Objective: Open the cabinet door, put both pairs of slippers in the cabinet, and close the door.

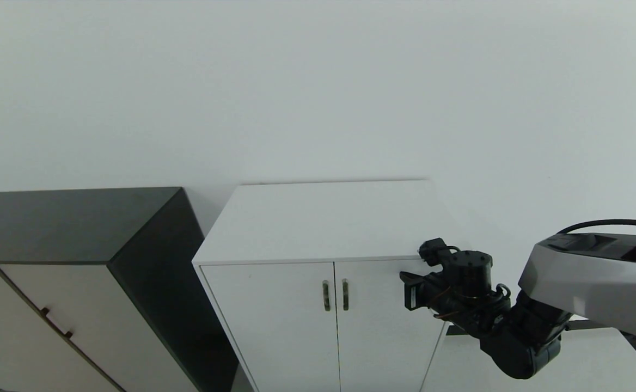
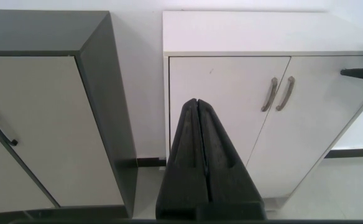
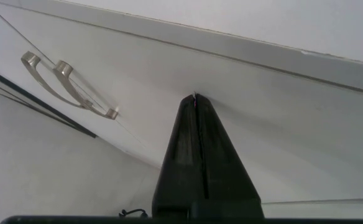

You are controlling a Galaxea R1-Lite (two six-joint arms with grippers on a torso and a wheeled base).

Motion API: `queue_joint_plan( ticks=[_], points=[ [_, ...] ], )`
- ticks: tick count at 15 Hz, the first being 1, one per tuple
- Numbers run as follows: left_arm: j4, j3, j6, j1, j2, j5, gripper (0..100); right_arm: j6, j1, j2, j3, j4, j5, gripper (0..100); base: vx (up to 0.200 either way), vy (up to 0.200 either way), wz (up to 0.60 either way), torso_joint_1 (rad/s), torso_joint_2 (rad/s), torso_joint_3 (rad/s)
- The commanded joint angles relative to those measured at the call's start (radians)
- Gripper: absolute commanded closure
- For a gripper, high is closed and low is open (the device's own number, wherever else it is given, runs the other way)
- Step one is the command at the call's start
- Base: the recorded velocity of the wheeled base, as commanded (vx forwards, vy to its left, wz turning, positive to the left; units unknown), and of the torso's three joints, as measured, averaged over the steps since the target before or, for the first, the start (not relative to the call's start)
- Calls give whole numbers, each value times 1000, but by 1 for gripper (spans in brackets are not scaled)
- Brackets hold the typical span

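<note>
Far left: a dark cabinet [image 1: 73, 223] is seen against the wall [image 1: 318, 81]. Its pale doors [image 1: 51, 337] are shut and carry black pulls [image 1: 55, 322].

Left pincer [image 2: 198, 106]: held out in front of the white cabinet's left door, well apart from it. Its jaws are pressed together along their whole length, and nothing is held between them.

Centre: the white cabinet [image 1: 323, 218], the task's thing, is set just beside the dark cabinet and backed against the same wall. Its top is bare. The left door [image 1: 274, 326] and right door [image 1: 383, 337] are both shut, flush with each other. Two metal handles [image 1: 326, 295] are mounted upright, one on each door, just either side of the centre seam.

Right: the right pincer [image 3: 195, 99] is held at the upper part of the right door, just under the cabinet's top edge and well to the outer side of the handles. Its jaws are closed tight, nothing gripped. The tip is pointed at the door face. Whether it is touching the face cannot be told.
</note>
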Motion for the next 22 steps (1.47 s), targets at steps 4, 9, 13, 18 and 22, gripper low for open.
queue_joint_plan(
  ticks=[4, 9, 13, 18, 22],
  points=[
    [0, 0, 0, 1, 1, 0, 100, -3, -1, -8, 12, -8, -8, 100, 0, 0, 0, 0, 0, 0],
    [0, -1, -2, 1, 1, 0, 100, -20, 83, -252, 184, -5, -193, 100, 0, 0, 0, 0, 0, 0],
    [0, 0, -3, 1, 1, 0, 100, -109, 68, -611, 487, 12, -426, 100, 0, 0, 0, 0, 0, 0],
    [0, 0, -3, 1, 1, 0, 100, -123, -297, -1010, 796, 52, -419, 100, 0, 0, 0, 0, 0, 0],
    [0, -1, -3, -1, 1, 0, 100, -128, -415, -1596, 745, 696, -294, 100, 0, 0, 0, 0, 0, 0]
  ],
)
